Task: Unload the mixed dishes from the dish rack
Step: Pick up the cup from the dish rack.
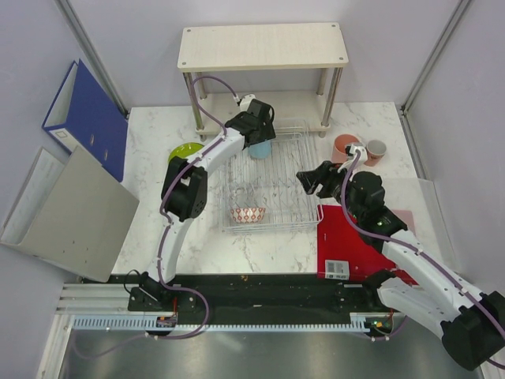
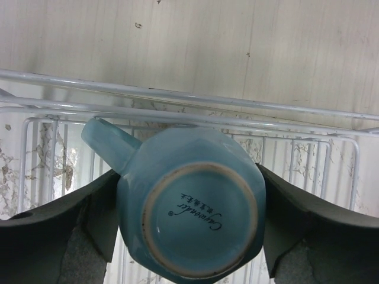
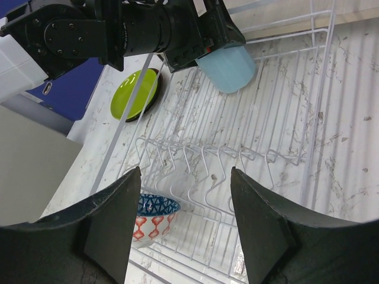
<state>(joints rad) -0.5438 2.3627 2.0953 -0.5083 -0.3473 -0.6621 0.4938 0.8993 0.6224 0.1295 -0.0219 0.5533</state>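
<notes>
My left gripper (image 1: 260, 136) is shut on the light blue cup (image 1: 259, 148), upside down over the far end of the silver wire dish rack (image 1: 286, 207). In the left wrist view the cup's base (image 2: 198, 216) faces me between both fingers. The cup also shows in the right wrist view (image 3: 228, 68). The small patterned bowl (image 1: 248, 214) sits in the rack's near left corner (image 3: 151, 216). My right gripper (image 1: 313, 178) is open and empty over the rack's right side. The lime-green plate (image 1: 183, 151) lies on the table left of the rack, on a dark plate.
A terracotta mug (image 1: 345, 148) and another cup (image 1: 375, 150) stand right of the rack. A beige wooden shelf (image 1: 263, 47) stands behind it. A red board (image 1: 347, 241) lies at the right, a blue binder (image 1: 87, 118) and grey folder (image 1: 75, 213) at the left.
</notes>
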